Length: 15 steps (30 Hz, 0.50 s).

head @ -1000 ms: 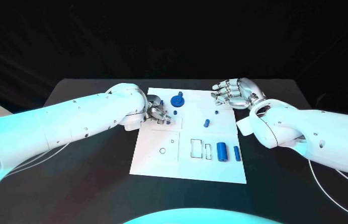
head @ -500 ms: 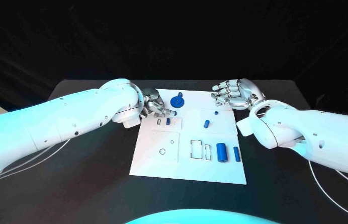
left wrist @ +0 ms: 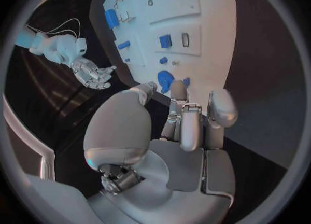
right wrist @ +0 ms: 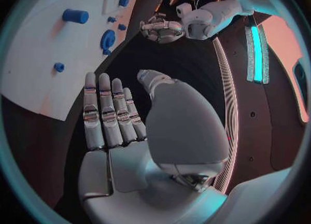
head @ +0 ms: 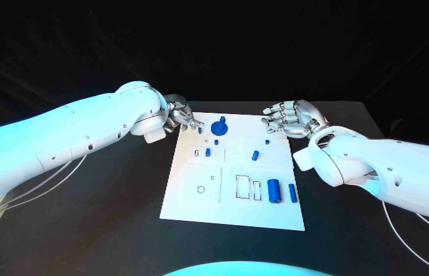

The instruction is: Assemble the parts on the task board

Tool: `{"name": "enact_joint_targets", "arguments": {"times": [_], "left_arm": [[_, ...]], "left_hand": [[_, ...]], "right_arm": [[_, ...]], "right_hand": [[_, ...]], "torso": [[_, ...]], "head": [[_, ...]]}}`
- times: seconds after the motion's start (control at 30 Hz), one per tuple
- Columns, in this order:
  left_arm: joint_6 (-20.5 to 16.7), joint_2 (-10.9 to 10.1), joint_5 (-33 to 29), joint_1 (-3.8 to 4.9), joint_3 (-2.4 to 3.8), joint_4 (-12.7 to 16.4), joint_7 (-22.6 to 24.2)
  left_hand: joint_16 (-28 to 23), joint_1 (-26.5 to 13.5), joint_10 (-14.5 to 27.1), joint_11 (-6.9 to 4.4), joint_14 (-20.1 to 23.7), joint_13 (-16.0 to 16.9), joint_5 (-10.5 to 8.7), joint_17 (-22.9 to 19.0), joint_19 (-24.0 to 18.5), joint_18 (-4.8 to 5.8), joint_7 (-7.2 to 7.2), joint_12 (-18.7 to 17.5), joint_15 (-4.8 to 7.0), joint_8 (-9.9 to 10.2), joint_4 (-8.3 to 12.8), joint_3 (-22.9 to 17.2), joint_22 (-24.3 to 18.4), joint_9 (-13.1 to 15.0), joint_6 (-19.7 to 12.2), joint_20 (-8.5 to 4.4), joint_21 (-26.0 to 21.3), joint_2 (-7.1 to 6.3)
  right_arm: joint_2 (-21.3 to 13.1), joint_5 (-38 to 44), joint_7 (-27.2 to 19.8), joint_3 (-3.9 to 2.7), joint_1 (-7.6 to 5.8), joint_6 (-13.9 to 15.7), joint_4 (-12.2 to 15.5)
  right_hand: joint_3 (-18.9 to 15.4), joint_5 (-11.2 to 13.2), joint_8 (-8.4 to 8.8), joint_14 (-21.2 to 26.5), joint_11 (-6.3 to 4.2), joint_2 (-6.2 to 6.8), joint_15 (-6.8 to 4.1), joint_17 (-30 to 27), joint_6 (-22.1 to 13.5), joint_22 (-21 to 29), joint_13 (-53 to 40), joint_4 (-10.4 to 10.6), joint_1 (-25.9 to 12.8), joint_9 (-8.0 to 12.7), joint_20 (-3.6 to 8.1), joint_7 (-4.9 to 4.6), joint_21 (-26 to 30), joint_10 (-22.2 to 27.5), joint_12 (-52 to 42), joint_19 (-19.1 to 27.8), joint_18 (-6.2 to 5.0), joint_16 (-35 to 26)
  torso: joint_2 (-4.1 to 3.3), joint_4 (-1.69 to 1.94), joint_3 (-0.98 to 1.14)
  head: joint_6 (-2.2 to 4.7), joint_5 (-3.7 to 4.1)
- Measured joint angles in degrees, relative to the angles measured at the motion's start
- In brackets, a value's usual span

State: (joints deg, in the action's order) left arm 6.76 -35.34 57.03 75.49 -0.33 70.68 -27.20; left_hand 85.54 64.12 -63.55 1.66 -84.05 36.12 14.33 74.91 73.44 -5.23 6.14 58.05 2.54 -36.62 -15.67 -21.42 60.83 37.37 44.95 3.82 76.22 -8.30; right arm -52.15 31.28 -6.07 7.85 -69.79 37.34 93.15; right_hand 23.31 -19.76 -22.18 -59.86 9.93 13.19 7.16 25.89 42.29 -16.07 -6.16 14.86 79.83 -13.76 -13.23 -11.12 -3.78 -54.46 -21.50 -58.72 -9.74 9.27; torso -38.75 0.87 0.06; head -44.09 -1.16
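Between placements: both hands empty beside the task board (head: pixel 192 206).
Left hand (head: pixel 181 118), fingers loosely spread, hovers off the board's far-left corner by the blue gear (head: pixel 219 126); right hand (head: pixel 291 118) open opposite. Next, I'd judge, comes picking a loose part.

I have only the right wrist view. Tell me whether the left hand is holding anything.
Observer: No. The left hand holds nothing; its fingers are apart, by the far left corner of the board.
Operator: Now report the board's near end.
Observer: A thick cylinder and a thin cylinder, both blue, lie there side by side, to the right of the rectangular slots.
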Motion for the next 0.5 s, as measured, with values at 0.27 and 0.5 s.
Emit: {"name": "enact_joint_targets", "arguments": {"times": [0.27,0.5], "left_arm": [[3.17,4.38,1.55,0.26,-0.03,-7.66,0.32],[5.43,7.32,2.7,0.31,-0.19,-12.93,0.48]], "left_hand": [[0.0,-1.17,-0.38,-0.01,0.1,0.31,0.0,0.0,0.19,0.01,0.0,0.26,-0.32,0.49,-1.07,1.53,0.25,-0.86,0.0,0.19,0.0,-0.49],[0.0,-2.19,-0.37,-0.01,0.01,0.19,0.0,0.0,0.19,0.0,-0.22,0.52,-0.41,0.69,-1.14,2.32,0.32,-1.14,0.22,0.19,0.0,0.01]], "right_arm": [[-0.01,0.02,0.0,0.0,0.0,-0.01,0.07],[0.02,0.05,0.01,0.0,0.01,0.0,0.16]], "right_hand": [[0.0,0.0,0.0,0.0,0.0,0.0,0.0,0.0,0.0,0.0,0.0,0.0,0.0,0.0,0.0,0.0,0.0,0.0,0.0,0.0,0.0,0.0],[0.0,0.0,0.0,0.0,0.0,0.0,0.0,0.01,0.0,0.08,0.06,0.0,0.0,0.0,0.0,0.0,0.0,0.0,0.0,0.0,0.0,-0.18]], "torso": [[-0.13,-0.05,-0.03],[-0.23,-0.12,-0.03]], "head": [[0.22,-0.05],[0.18,-0.04]]}}
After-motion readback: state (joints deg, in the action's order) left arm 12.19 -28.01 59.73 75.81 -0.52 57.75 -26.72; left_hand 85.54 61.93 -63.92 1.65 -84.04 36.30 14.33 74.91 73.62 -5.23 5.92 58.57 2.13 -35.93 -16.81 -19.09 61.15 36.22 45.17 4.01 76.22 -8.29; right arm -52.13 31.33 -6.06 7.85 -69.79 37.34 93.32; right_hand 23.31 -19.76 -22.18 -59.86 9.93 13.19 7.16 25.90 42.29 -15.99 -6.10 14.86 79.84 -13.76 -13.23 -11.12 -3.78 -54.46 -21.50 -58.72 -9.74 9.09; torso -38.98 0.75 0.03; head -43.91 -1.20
